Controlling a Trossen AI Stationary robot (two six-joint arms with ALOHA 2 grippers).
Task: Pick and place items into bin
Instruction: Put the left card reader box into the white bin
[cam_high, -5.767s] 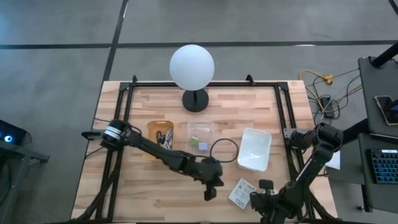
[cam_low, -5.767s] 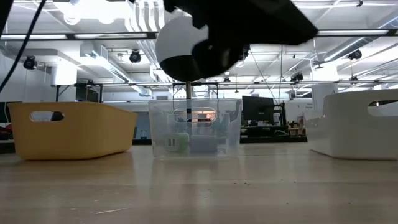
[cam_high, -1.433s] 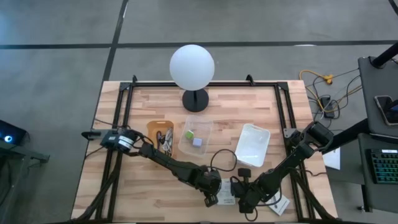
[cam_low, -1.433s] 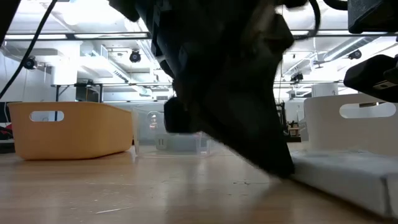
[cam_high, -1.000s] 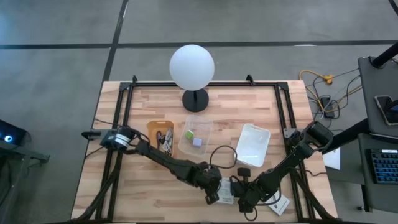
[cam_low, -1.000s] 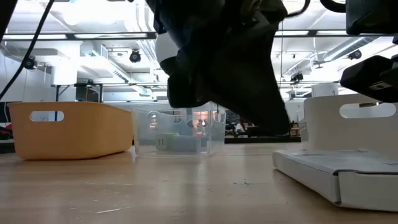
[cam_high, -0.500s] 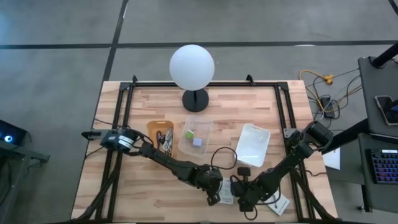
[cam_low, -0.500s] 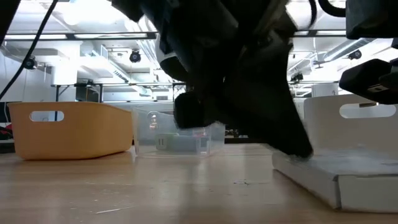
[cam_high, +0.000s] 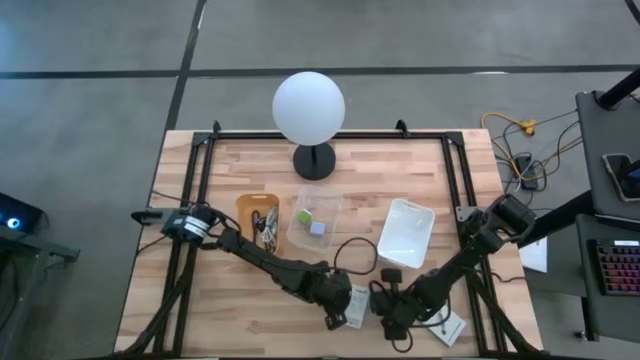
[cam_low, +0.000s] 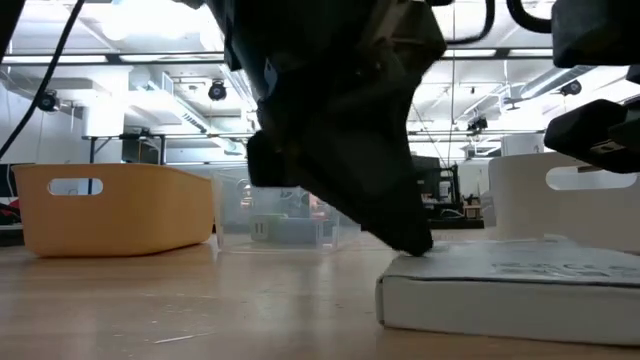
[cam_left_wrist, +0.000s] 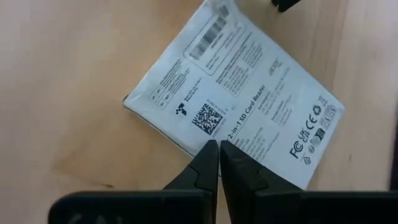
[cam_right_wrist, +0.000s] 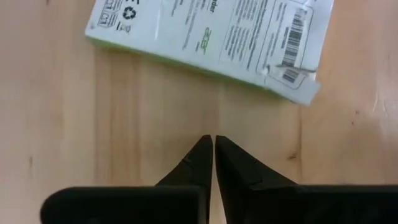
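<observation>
Near the front edge of the bench, we see the left gripper (cam_high: 337, 318) low over the wood, its fingers (cam_left_wrist: 208, 163) pressed together with nothing between them, their tips at the edge of a flat white printed packet (cam_left_wrist: 235, 99) that lies flat just beside it. The right gripper (cam_high: 383, 322) sits just on the other side of that packet, fingers (cam_right_wrist: 200, 157) likewise closed on nothing, with a second white packet (cam_right_wrist: 209, 38) lying on the wood behind them. Toward the middle of the bench stand a yellow bin (cam_high: 258, 222), a clear bin (cam_high: 314, 220) holding a green cube (cam_high: 303, 215) and a grey cube (cam_high: 318, 228), and a white bin (cam_high: 406, 235).
</observation>
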